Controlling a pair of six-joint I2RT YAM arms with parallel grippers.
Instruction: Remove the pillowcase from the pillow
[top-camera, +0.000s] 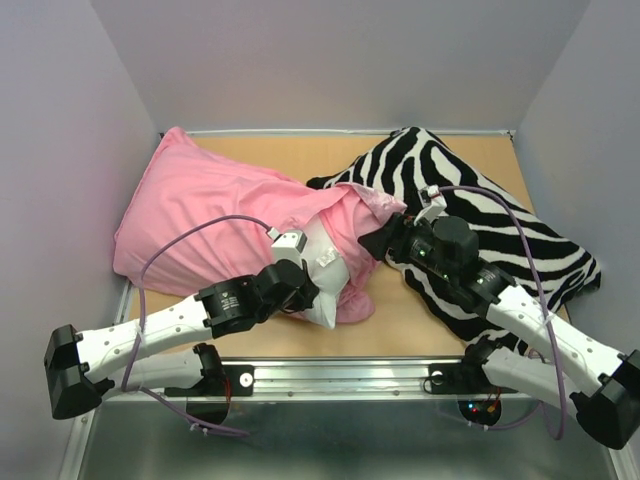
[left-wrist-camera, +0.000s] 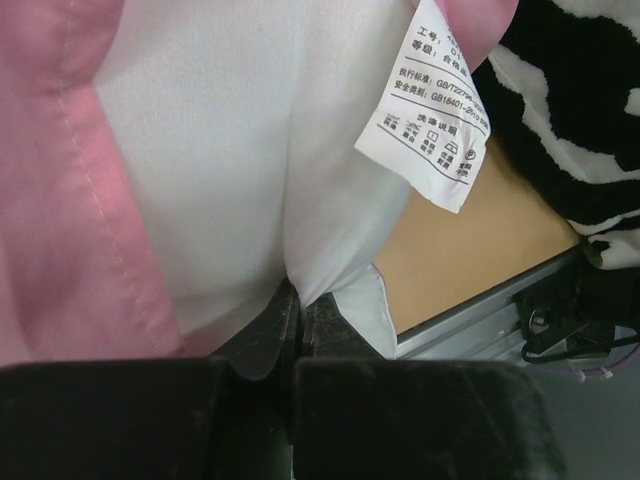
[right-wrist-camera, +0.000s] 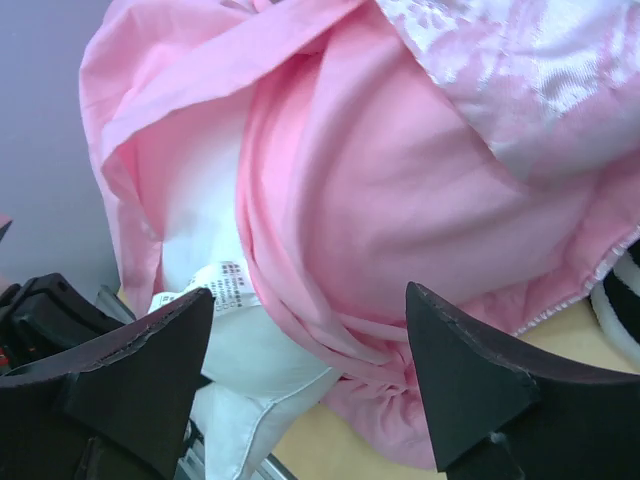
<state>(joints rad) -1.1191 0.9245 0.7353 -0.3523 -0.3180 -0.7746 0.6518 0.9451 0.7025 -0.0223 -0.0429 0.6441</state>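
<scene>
The pink satin pillowcase (top-camera: 200, 205) lies at the left of the table, still over most of the white pillow (top-camera: 322, 270), whose near corner sticks out of the case's open end. My left gripper (top-camera: 310, 285) is shut on that white corner (left-wrist-camera: 330, 270), next to the pillow's care label (left-wrist-camera: 430, 110). My right gripper (top-camera: 385, 240) is open, its fingers (right-wrist-camera: 470, 370) spread before the bunched pink hem (right-wrist-camera: 390, 330) of the case. The pillow corner and label show in the right wrist view (right-wrist-camera: 230, 350) too.
A zebra-striped pillow (top-camera: 480, 215) lies at the right, under my right arm and touching the pink case. The wooden tabletop (top-camera: 410, 320) ends in a metal rail (top-camera: 350, 375) at the near edge. Grey walls enclose the left, back and right.
</scene>
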